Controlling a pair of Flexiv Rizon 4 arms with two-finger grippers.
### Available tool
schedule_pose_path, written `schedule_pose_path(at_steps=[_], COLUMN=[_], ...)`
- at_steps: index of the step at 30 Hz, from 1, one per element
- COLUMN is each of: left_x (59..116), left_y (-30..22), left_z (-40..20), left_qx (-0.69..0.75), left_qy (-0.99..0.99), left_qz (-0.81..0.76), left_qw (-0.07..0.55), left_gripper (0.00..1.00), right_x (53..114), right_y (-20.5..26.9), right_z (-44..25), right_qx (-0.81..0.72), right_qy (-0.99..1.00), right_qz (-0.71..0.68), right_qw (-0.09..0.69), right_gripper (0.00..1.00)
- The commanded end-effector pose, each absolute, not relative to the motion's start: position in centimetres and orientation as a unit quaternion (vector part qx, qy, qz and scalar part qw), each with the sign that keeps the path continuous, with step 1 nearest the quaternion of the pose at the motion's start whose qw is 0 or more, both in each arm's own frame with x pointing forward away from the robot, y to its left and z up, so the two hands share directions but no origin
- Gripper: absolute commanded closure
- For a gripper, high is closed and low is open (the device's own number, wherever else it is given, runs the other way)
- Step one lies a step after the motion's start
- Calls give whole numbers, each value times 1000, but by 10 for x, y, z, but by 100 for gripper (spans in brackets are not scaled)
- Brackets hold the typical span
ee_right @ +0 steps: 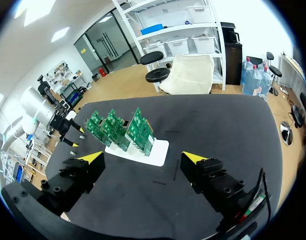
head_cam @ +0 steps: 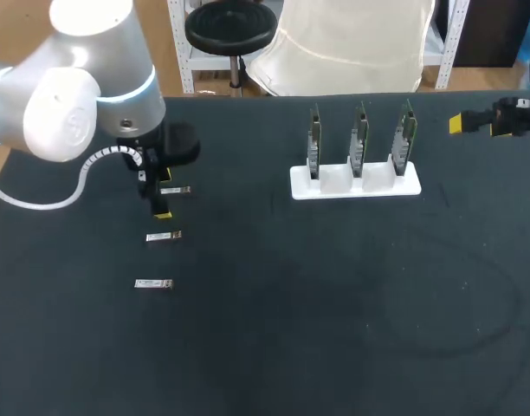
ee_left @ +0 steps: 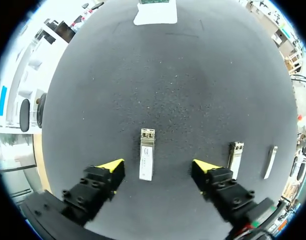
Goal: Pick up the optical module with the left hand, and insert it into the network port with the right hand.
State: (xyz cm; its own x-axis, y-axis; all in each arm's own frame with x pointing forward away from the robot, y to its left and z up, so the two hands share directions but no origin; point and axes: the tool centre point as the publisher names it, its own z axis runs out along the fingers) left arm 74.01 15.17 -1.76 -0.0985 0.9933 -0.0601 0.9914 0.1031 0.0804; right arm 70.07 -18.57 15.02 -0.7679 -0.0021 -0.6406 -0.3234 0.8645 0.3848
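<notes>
Three small silver optical modules lie in a row on the black table's left part. The farthest one (head_cam: 175, 189) (ee_left: 147, 161) lies flat between the fingers of my left gripper (head_cam: 164, 195) (ee_left: 158, 166). Those fingers stand open, with a gap on each side of the module. The other two modules (head_cam: 164, 236) (head_cam: 153, 283) lie beside the gripper (ee_left: 235, 156) (ee_left: 269, 162). A white holder (head_cam: 355, 185) (ee_right: 160, 150) carries three upright green network boards (head_cam: 359, 139) (ee_right: 113, 127). My right gripper (head_cam: 460, 124) (ee_right: 143, 159) hangs open and empty at the far right, well away from the holder.
A black mat (head_cam: 334, 312) covers the whole table, with a wide bare stretch between the modules and the holder. My left arm's big white joint (head_cam: 66, 78) stands over the table's far left corner.
</notes>
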Motion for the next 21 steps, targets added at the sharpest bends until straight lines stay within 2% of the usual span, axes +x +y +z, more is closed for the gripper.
schedule_pose_path(at_steps=[1,15,21], left_x=[744,745,753], left_y=[152,159,165], left_z=[-20,-20,-5], left_qx=[672,648,602], left_qy=[739,758,791], left_qz=[7,10,4], left_qw=[47,69,109], left_gripper=[100,100,100], right_x=[700,700,700], right_y=[-185,-185,-185], right_z=[151,151,151], right_qx=[-88,-88,-88], right_qy=[908,908,908], right_qz=[242,242,242], right_qw=[330,330,330], right_gripper=[0,0,0])
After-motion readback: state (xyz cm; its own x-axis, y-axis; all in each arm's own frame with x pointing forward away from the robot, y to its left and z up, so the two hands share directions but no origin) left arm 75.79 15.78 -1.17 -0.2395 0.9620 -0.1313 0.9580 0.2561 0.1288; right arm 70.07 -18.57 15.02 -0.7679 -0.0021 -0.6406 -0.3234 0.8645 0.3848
